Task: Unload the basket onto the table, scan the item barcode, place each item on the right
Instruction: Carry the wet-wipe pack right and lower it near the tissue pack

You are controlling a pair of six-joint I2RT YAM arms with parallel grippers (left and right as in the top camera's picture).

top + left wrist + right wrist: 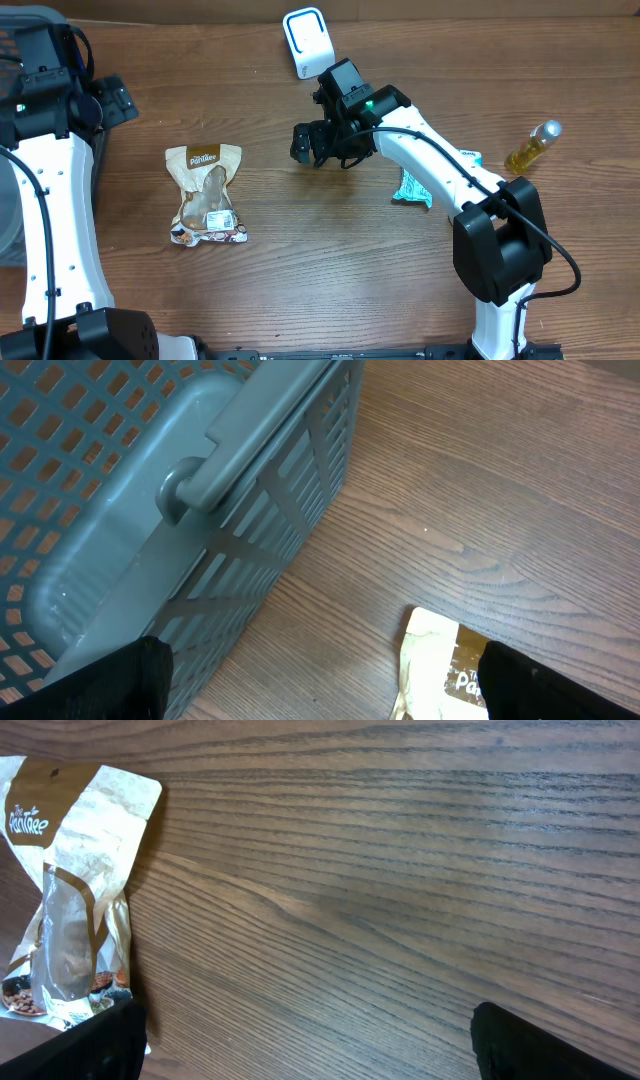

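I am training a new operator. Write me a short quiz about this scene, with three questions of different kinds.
1. True or false: the right gripper is holding the snack pouch.
2. In the overhead view, which thing is partly hidden by the right arm? A) teal packet B) yellow bottle C) snack pouch
3. Fill in: the left wrist camera shows a grey ___ near the pouch.

Key
1. False: the jaws are open and apart from the pouch.
2. A
3. basket
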